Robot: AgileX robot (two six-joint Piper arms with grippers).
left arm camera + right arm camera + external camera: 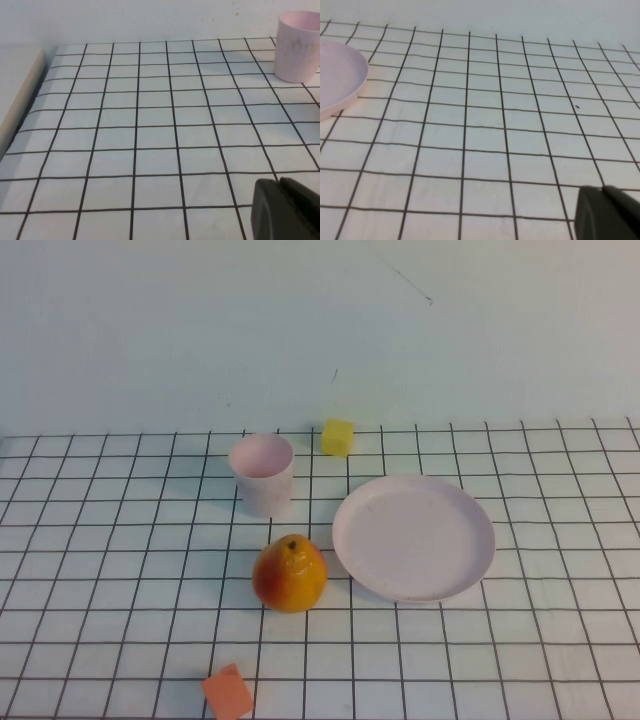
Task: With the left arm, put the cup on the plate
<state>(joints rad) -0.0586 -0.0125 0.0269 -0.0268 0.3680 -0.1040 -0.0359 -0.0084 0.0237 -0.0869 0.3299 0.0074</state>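
The pale pink cup [263, 473] stands upright on the gridded table, left of the pale pink plate [413, 536]. The plate is empty. Neither arm shows in the high view. In the left wrist view the cup [299, 46] stands far off, and my left gripper [279, 183] shows only as black fingertips pressed together, high over the table and well short of the cup. In the right wrist view my right gripper [603, 189] also has its black fingertips together, with the plate's edge [340, 75] off to one side.
An orange-yellow pear [290, 574] sits in front of the cup, beside the plate's left rim. A yellow cube [337, 437] lies behind, between cup and plate. An orange cube [228, 693] lies at the front edge. A pale wall rises behind the table.
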